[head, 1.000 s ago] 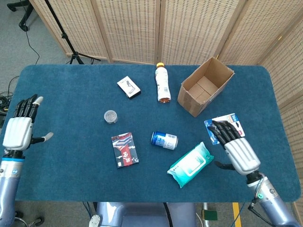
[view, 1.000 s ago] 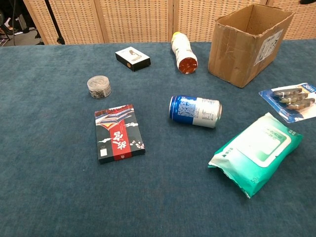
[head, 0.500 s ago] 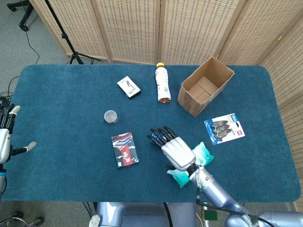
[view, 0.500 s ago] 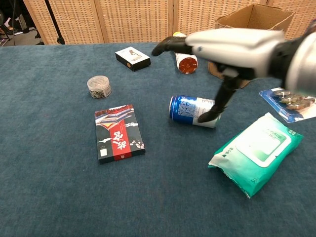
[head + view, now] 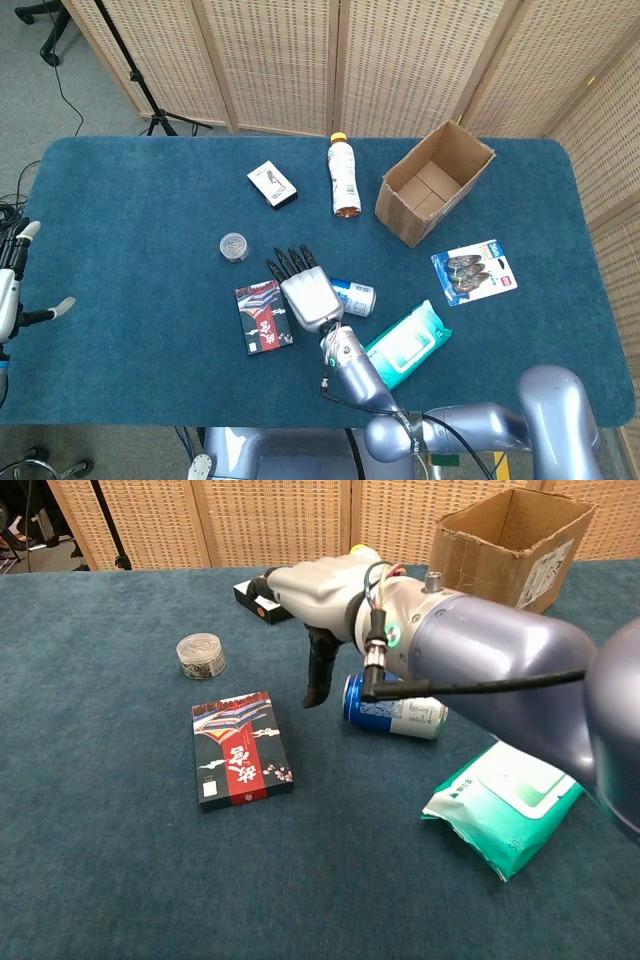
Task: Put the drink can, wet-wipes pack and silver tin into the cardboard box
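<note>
Sweeping in from the table's right edge, my right hand (image 5: pixel 309 296) now hovers over the drink can (image 5: pixel 354 297) near the front middle — fingers spread, holding nothing. Can, wet-wipes pack (image 5: pixel 406 343) and silver tin (image 5: pixel 233 245) all lie outside the cardboard box (image 5: pixel 432 183) at the far right. My left hand (image 5: pixel 12 300) waits open at the left edge — nothing is packed yet.

Bright, even, sharp; soft shadows

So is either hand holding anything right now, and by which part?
Nothing is held. The right hand hovers open over the drink can, which lies on its side on the table; the left hand is open at the table's edge.
</note>
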